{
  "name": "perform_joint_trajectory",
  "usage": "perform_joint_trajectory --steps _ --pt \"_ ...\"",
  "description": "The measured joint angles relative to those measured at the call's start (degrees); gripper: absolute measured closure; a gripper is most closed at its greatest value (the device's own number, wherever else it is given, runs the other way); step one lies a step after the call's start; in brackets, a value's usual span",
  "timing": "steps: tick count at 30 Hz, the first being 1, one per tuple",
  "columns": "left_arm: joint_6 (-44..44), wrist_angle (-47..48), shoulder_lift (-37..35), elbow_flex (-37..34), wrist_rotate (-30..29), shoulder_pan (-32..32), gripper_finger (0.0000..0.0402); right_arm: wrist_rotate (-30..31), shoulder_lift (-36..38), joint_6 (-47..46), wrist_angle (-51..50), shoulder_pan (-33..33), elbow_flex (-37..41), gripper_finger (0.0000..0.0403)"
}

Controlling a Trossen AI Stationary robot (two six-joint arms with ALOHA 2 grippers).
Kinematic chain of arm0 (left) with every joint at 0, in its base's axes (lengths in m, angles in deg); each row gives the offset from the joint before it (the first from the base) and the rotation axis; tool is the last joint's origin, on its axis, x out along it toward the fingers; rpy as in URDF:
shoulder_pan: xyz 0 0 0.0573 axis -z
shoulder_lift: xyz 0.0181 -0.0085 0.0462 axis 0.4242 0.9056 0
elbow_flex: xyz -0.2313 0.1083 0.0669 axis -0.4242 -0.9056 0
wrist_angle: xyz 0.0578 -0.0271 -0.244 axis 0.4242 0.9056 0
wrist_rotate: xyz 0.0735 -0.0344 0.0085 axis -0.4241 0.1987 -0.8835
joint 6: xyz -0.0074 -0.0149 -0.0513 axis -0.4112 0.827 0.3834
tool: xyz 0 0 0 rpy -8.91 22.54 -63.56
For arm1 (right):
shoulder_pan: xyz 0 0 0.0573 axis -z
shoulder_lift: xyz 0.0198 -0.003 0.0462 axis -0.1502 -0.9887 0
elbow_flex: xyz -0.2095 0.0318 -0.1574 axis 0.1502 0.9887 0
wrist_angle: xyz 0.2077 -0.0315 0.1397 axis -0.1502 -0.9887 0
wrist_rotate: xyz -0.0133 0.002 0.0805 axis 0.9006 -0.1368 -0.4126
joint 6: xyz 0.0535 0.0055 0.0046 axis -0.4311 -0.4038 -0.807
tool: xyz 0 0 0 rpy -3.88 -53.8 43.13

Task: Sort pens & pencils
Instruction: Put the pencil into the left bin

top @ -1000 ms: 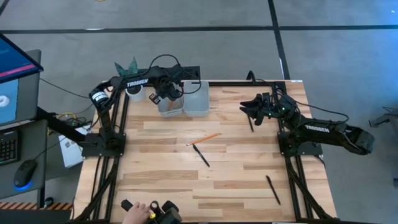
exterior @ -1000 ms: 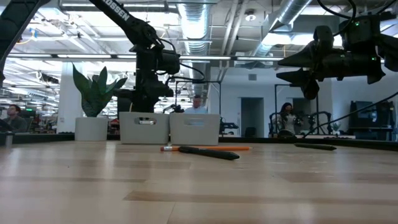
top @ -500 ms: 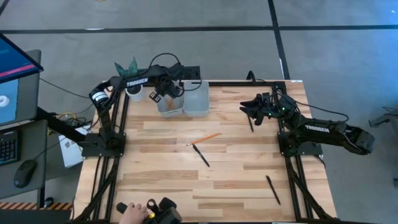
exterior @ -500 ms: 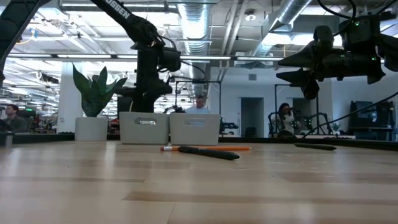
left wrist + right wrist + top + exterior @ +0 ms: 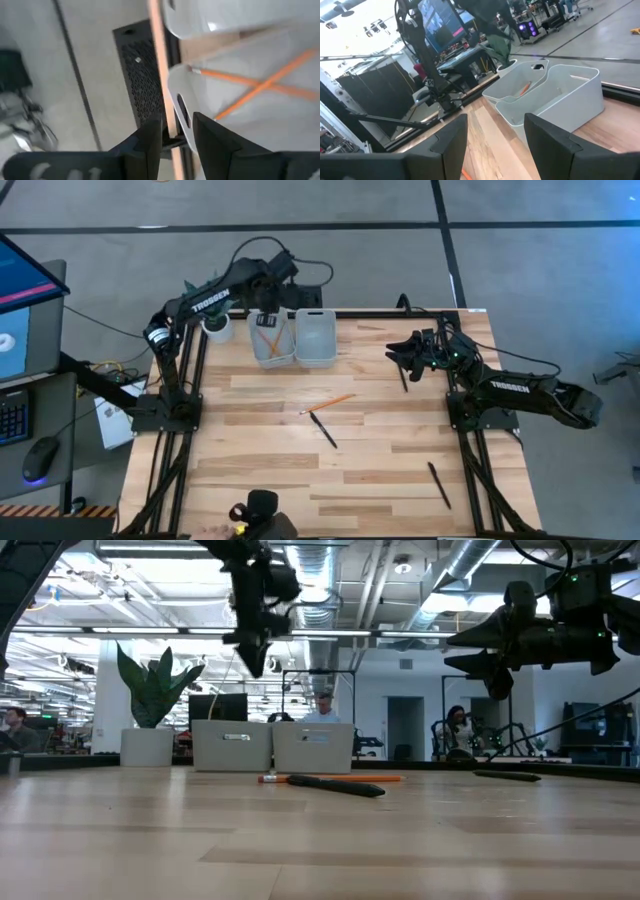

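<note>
Pencils: two lie crossed in the left white bin, directly below the raised left gripper, fingers slightly apart, holding nothing. Third pencil and pen mid-table. Right gripper parted, empty, above another pen

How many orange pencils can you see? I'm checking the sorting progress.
3: two pencils lie crossed inside the left bin, and one pencil lies mid-table beside a black pen. None appear hidden.
</note>
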Motion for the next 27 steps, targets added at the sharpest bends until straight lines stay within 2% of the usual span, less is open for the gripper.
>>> perform_joint_trajectory --steps 5,12,16,20,27 --pt "10.21 1.71 -0.02 5.23 1.14 2.78 0.0299 0.0 0.01 0.01 0.02 0.0 0.0 0.0186" --pt "21.6 1.6 -0.02 7.96 11.77 9.91 0.0299 0.0 0.0 0.02 0.01 0.0 0.0 0.0186" --pt "27.69 1.55 -0.02 7.96 15.92 15.01 0.0299 -0.02 0.0 0.02 0.02 0.0 -0.01 0.0186" --pt "33.94 0.36 -0.02 7.96 15.68 20.53 0.0299 -0.09 0.0 0.02 0.02 0.0 0.0 0.0186" --pt "48.73 -1.53 0.67 7.99 9.76 28.27 0.0299 -0.24 0.0 -0.02 0.0 0.0 0.0 0.0186"
